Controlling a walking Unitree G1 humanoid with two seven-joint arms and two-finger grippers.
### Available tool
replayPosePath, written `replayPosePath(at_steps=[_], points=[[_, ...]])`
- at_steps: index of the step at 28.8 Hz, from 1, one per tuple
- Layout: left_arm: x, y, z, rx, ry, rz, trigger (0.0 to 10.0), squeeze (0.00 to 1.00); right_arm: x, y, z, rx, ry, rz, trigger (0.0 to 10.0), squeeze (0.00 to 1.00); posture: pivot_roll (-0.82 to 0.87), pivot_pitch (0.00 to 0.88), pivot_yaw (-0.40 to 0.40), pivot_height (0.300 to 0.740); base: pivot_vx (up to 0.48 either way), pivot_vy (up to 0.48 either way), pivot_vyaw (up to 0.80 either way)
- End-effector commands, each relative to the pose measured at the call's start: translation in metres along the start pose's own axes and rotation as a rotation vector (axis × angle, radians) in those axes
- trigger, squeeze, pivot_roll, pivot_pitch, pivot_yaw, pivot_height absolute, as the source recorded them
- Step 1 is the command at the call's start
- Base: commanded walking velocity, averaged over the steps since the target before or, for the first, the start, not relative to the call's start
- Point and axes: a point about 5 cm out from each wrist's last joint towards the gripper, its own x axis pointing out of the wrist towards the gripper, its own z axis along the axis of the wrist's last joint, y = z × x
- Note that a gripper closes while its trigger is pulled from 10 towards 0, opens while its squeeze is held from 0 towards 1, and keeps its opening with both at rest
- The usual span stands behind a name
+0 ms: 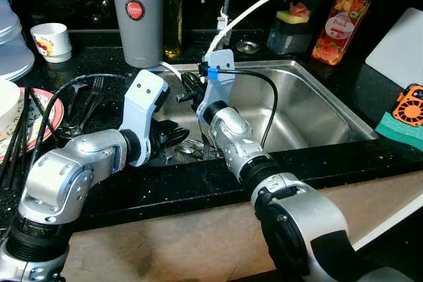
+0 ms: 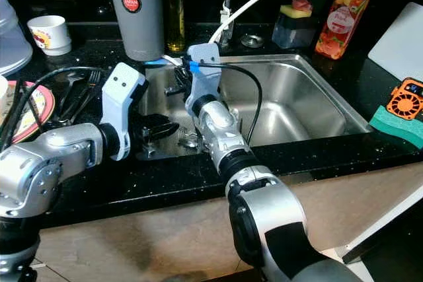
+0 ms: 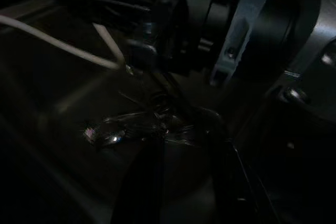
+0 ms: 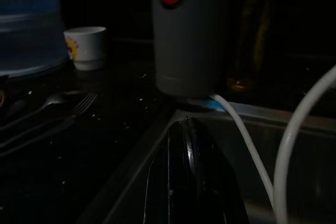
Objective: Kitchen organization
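1. I have both arms reaching into the sink [image 1: 310, 107]. The left gripper [image 1: 173, 135] is low at the near-left corner, its black fingers spread apart over the loose cutlery [image 3: 131, 129] on the sink floor. Nothing is held between them.

2. The right gripper [image 4: 191, 177] sits just behind the left one, higher up, pointing towards the grey canister [image 1: 136, 11] on the counter beyond it. Its fingers are pressed together and empty.

3. Forks [image 1: 84, 100] already lie on the counter, outboard of the left gripper.

4. Risk, as I judge it: the pieces overlap, so closing may pinch several or let one slip.

5. Risk: the white hose [image 1: 254, 8] and black cable [image 1: 261, 90] cross near the right wrist; lifting could snag them.

6. Risk: the two grippers are near each other; a sideways move could make them collide.
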Motion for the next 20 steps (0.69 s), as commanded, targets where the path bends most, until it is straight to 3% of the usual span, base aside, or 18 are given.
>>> replayPosePath(at_steps=[1, 5, 12, 13, 14, 15, 20], points=[[-0.002, 0.001, -0.002, 0.03, 0.025, 0.028, 10.0, 0.0, -0.012, 0.004, -0.033, -0.001, 0.144, 0.016, 10.0, 0.0, 0.01, 0.129, -0.066, 0.74, 0.0, 0.0, 0.0], [-0.005, 0.01, 0.001, 0.055, 0.03, 0.107, 10.0, 0.0, -0.016, 0.0, -0.041, -0.081, 0.204, 0.015, 10.0, 0.0, 0.01, 0.132, -0.071, 0.74, 0.0, 0.0, 0.0], [-0.006, 0.014, 0.007, 0.042, -0.011, 0.139, 10.0, 0.0, -0.017, -0.01, -0.037, -0.08, 0.182, -0.034, 10.0, 0.0, 0.0, 0.132, -0.071, 0.74, 0.0, 0.0, 0.0], [-0.006, 0.014, 0.008, 0.049, -0.012, 0.137, 10.0, 0.0, -0.017, -0.011, -0.036, -0.078, 0.175, -0.042, 10.0, 0.18, 0.0, 0.132, -0.071, 0.74, 0.0, 0.0, 0.0], [-0.006, 0.014, 0.008, 0.049, -0.012, 0.137, 10.0, 0.0, -0.017, -0.011, -0.036, -0.078, 0.175, -0.042, 10.0, 0.18, 0.0, 0.132, -0.071, 0.74, 0.0, 0.0, 0.0], [-0.006, 0.014, 0.008, 0.055, -0.012, 0.136, 10.0, 0.0, -0.016, -0.013, -0.033, -0.076, 0.164, -0.054, 10.0, 1.0, 0.0, 0.132, -0.071, 0.74, 0.0, 0.0, 0.0], [-0.006, 0.014, 0.008, 0.059, -0.015, 0.137, 10.0, 0.0, -0.014, -0.018, -0.023, -0.055, 0.104, -0.101, 10.0, 1.0, 0.0, 0.132, -0.071, 0.74, 0.0, 0.0, 0.0]])
